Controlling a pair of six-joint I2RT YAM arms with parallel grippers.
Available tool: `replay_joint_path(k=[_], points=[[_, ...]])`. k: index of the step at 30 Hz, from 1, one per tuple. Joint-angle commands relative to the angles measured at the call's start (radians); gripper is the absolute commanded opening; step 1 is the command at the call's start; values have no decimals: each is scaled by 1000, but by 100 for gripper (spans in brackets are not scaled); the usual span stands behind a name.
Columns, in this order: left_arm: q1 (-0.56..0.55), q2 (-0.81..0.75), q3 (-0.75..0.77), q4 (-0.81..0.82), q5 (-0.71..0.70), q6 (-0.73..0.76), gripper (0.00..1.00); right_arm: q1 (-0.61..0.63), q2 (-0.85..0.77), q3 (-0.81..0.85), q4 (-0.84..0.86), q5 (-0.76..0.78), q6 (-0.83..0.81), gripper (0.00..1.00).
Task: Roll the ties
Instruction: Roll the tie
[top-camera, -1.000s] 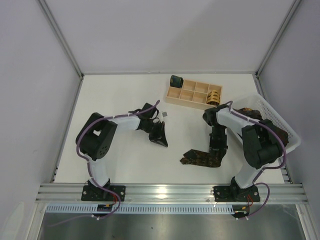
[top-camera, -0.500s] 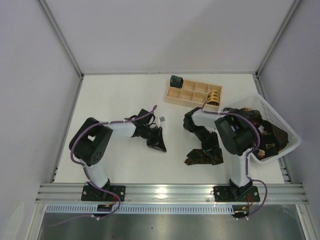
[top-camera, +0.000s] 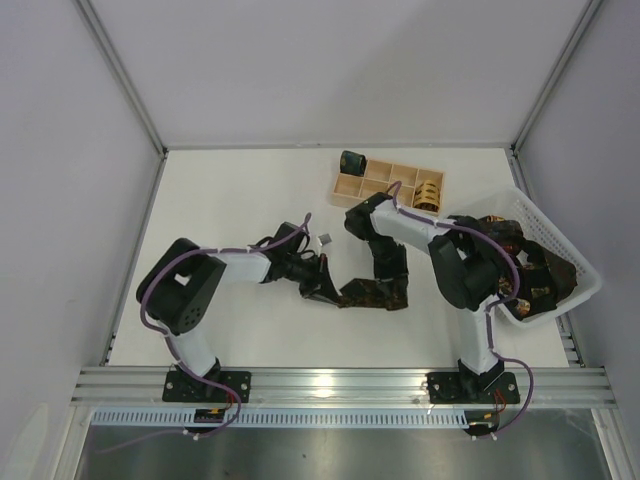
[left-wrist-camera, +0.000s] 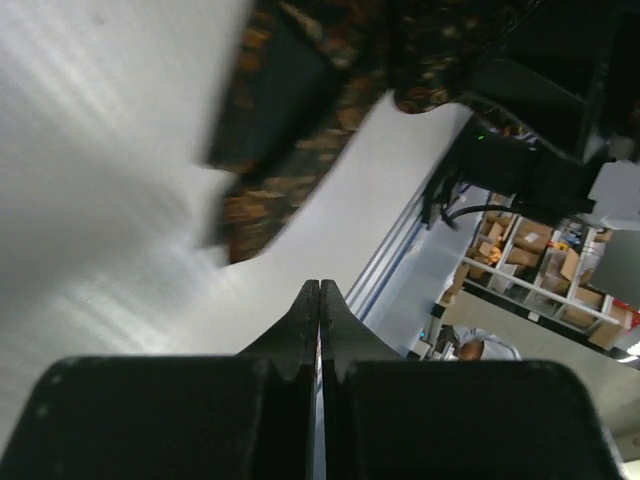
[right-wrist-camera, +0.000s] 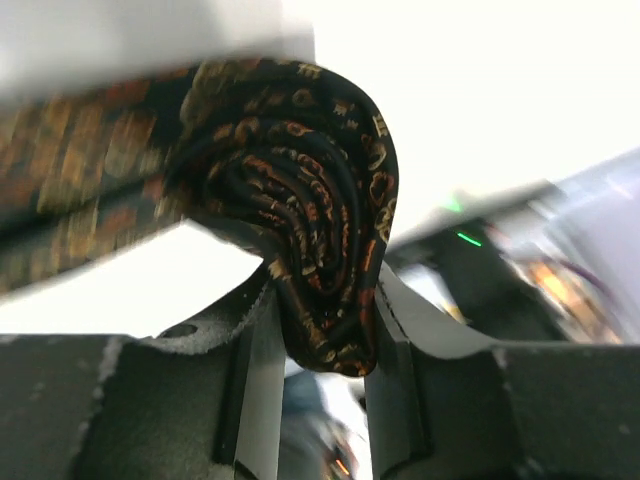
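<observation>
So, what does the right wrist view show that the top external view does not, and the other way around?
Only the right wrist view shows the spiral layers of the tie, clamped in the right gripper. Only the top external view shows the wooden tray with a dark green roll and a tan-gold roll, the basket, and the left gripper. Both show the right gripper shut on the tie, whose unrolled part trails away from it.

Bright even light from above, white counter (top-camera: 230, 190) with soft small shadows, top view sharp, left wrist view streaky with glare and a blurry tie (left-wrist-camera: 290, 130), right wrist view washed out white behind, edges smeared
</observation>
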Motion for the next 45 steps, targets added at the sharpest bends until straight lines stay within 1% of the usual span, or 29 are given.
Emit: replay_joint_path(k=[1,3,6,10,16,20,25,29,32,36,40,45], points=[[-49,23,11,209,95,-159,1,11,-86,150,-80,-160,39,0],[-82,55,59,199,92,-170,1,8,-75,165,-81,-191,42,0],[-99,83,106,170,50,-188,1,15,-50,177,-81,-202,39,0],[-92,105,126,142,6,-205,0,21,-41,178,-80,-202,36,0],[-90,69,116,157,-31,-221,0,18,-41,168,-81,-245,24,0],[-90,133,177,142,-31,-225,0,21,-37,171,-78,-265,21,0],[-84,174,243,96,-66,-210,0,20,-35,168,-78,-282,16,0],[-84,223,295,51,-73,-189,0,20,-44,179,-70,-317,19,0],[-87,246,298,74,-63,-201,0,14,-63,164,-34,-360,39,0],[-92,276,324,64,-62,-195,1,3,-61,147,5,-403,58,0],[-92,301,366,45,-73,-182,1,-11,-37,132,28,-417,72,0],[-96,330,396,11,-74,-198,0,-31,14,159,40,-398,98,0]])
